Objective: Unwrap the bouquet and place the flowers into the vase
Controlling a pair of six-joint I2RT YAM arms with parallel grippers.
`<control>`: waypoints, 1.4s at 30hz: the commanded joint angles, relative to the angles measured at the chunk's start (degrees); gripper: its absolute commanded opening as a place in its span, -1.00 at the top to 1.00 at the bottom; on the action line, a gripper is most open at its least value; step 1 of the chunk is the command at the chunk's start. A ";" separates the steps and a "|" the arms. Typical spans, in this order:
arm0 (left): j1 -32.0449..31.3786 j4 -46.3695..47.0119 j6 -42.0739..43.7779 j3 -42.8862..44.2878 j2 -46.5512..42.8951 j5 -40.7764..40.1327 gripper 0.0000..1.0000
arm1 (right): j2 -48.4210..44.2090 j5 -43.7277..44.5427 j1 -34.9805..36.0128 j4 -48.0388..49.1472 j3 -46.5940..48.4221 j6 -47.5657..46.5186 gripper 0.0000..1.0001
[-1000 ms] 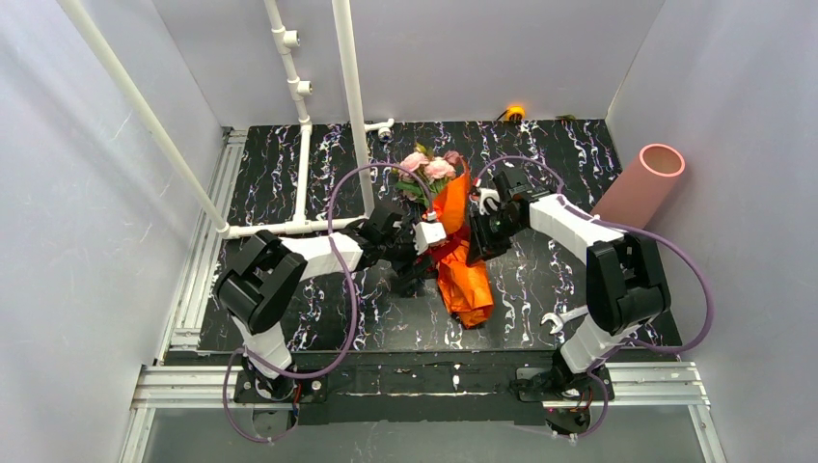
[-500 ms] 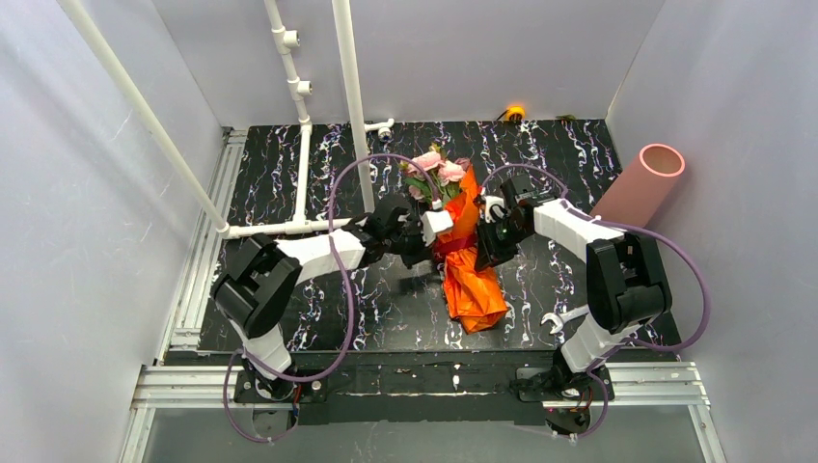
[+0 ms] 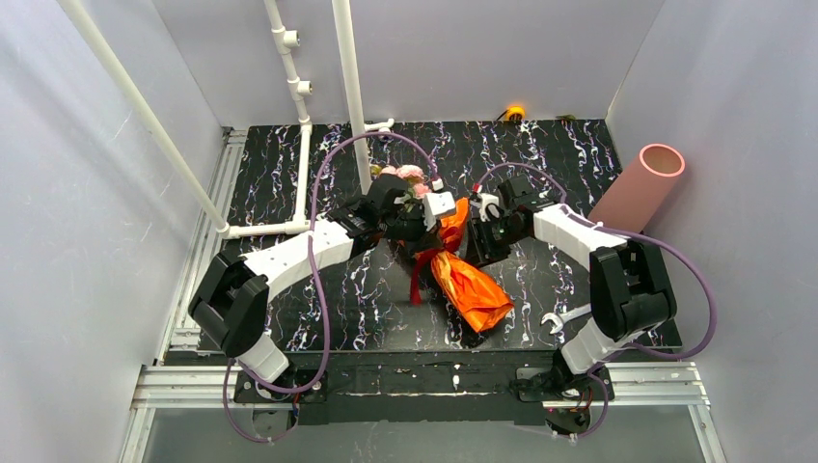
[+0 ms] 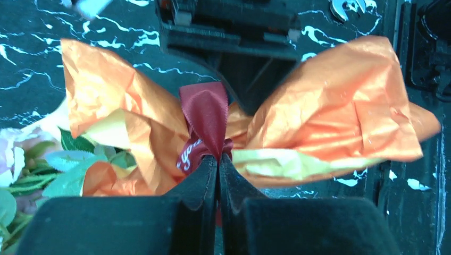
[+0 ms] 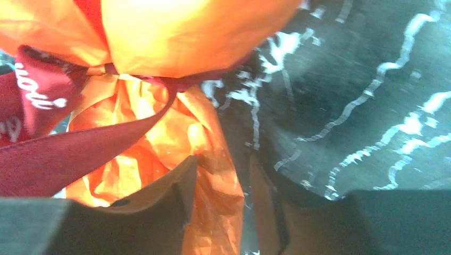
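Two grippers on one bouquet (image 3: 470, 282), mid-tabletop.

Only the left wrist view shows the left gripper (image 4: 218, 159) with jaws pressed together on the dark red ribbon (image 4: 205, 114) at the waist of the orange wrapping paper (image 4: 330, 106); only the right wrist view shows the right gripper (image 5: 222, 178) with jaws parted, a fold of paper lying loose between them; the top view takes in the pink flowers (image 3: 405, 175) pointing toward the far edge, a ribbon tail hanging down, and one salmon vase (image 3: 639, 188) at the right edge near the far corner, tilted, apart from the bouquet; black tabletop (image 3: 289, 164) with white veins, pale grey walls, white pipes (image 3: 303, 145) at the far left; one spanner (image 3: 559, 320) by the right edge; one orange lamp (image 3: 515, 113) at the far edge.
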 commanded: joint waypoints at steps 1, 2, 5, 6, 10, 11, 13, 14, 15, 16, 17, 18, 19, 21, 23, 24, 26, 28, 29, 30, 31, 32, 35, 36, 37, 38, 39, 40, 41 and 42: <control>-0.13 -3.48 1.99 -2.33 -1.60 2.04 1.00 | 0.40 5.30 -3.81 -6.64 0.61 -6.78 -0.09; -0.05 -3.71 3.02 -3.75 -1.69 1.78 1.00 | 0.06 4.80 -4.25 -7.72 1.07 -8.12 -0.13; 0.50 -4.24 6.83 -7.40 -2.52 0.58 1.00 | -2.21 2.10 -4.66 -9.67 1.78 -11.57 -0.26; 0.67 -4.54 7.90 -8.09 -2.70 0.22 1.00 | -3.23 1.36 -4.66 -10.05 1.87 -12.79 -0.30; 1.49 -5.72 8.97 -8.10 -2.67 -0.48 0.26 | -6.16 -1.22 -4.74 -11.98 2.42 -17.50 -0.37; 1.66 -6.37 9.16 -7.61 -2.85 0.26 0.06 | -7.04 -2.11 -4.75 -12.25 2.61 -18.03 -0.37; 1.80 -6.90 9.59 -7.55 -4.41 1.52 -0.10 | -8.69 -4.16 -4.76 -12.41 3.17 -19.73 -0.37; 1.84 -6.96 10.06 -8.06 -5.50 2.09 -0.11 | -9.49 -5.32 -4.75 -12.12 3.51 -20.12 -0.37; 1.87 -7.46 10.85 -8.73 -6.76 2.72 -0.11 | -10.20 -6.30 -4.75 -11.63 3.91 -20.21 -0.37; 1.90 -8.24 11.87 -9.71 -7.85 3.26 -0.11 | -11.01 -7.05 -4.77 -10.90 4.34 -19.88 -0.36; 2.01 -9.09 12.77 -10.67 -8.96 3.44 -0.10 | -11.40 -7.85 -4.76 -9.01 4.59 -18.96 -0.35; 2.13 -9.67 13.42 -11.54 -9.77 3.29 -0.10 | -11.60 -8.57 -4.68 -7.20 4.78 -17.75 -0.35; 2.39 -9.90 13.77 -12.74 -10.37 3.06 -0.10 | -11.62 -8.81 -4.48 -6.07 5.02 -16.44 -0.35; 2.66 -8.66 13.84 -15.42 -11.18 2.17 -0.11 | -10.64 -8.35 -3.97 -2.17 5.67 -13.54 -0.34; 2.69 -5.23 14.09 -18.24 -11.18 0.82 -0.13 | -8.94 -7.81 -3.07 -1.54 7.26 -11.70 -0.30; 2.66 -3.51 14.04 -19.09 -10.75 0.41 -0.14 | -8.03 -7.65 -2.40 -1.69 7.97 -10.99 -0.28; 2.30 -1.04 13.51 -19.41 -9.18 -0.70 -0.16 | -6.77 -6.94 -0.45 -2.44 9.04 -10.40 -0.25; 1.69 1.45 12.62 -19.24 -7.02 -1.79 -0.18 | -6.10 -5.16 0.74 -2.42 8.83 -10.17 -0.25; 1.28 2.69 12.41 -19.27 -6.29 -2.31 -0.20 | -5.77 -3.95 0.86 -1.77 8.35 -9.94 -0.24; 0.76 3.29 12.31 -19.31 -5.65 -3.08 -0.23 | -5.25 -2.40 0.87 -0.95 7.88 -9.72 -0.23; 0.07 3.62 12.15 -19.36 -5.13 -3.80 -0.25 | -4.58 -0.78 0.87 -0.23 7.74 -9.71 -0.19; -0.55 4.01 11.86 -19.46 -4.59 -4.32 -0.28 | -3.75 0.63 0.81 -0.06 7.85 -10.19 -0.15; -2.39 5.70 10.51 -20.33 -3.29 -5.05 -0.43 | -1.03 2.63 0.55 -0.38 8.18 -12.07 -0.06; -2.73 6.00 9.93 -20.43 -2.76 -5.42 -0.43 | -0.32 2.84 0.48 -0.46 8.10 -12.91 -0.05; -2.90 6.52 9.17 -20.50 -2.33 -5.61 -0.43 | 0.19 3.03 0.35 -0.31 7.86 -13.96 -0.04; -2.92 7.19 8.51 -20.66 -2.04 -5.89 -0.43 | 0.45 3.36 0.25 0.19 7.57 -15.09 -0.02; -2.91 7.64 8.20 -20.80 -1.93 -6.01 -0.43 | 0.49 3.96 0.26 1.36 7.16 -16.21 -0.02; -2.83 7.93 8.19 -20.88 -1.92 -6.10 -0.43 | 0.50 4.34 0.18 2.35 6.74 -17.35 -0.02; -2.92 8.14 8.14 -20.98 -1.83 -6.26 -0.43 | 0.71 4.30 0.14 3.24 6.47 -18.44 -0.01; -2.89 8.27 7.94 -20.94 -1.71 -6.44 -0.43 | 1.33 3.98 0.14 3.42 6.37 -19.44 -0.02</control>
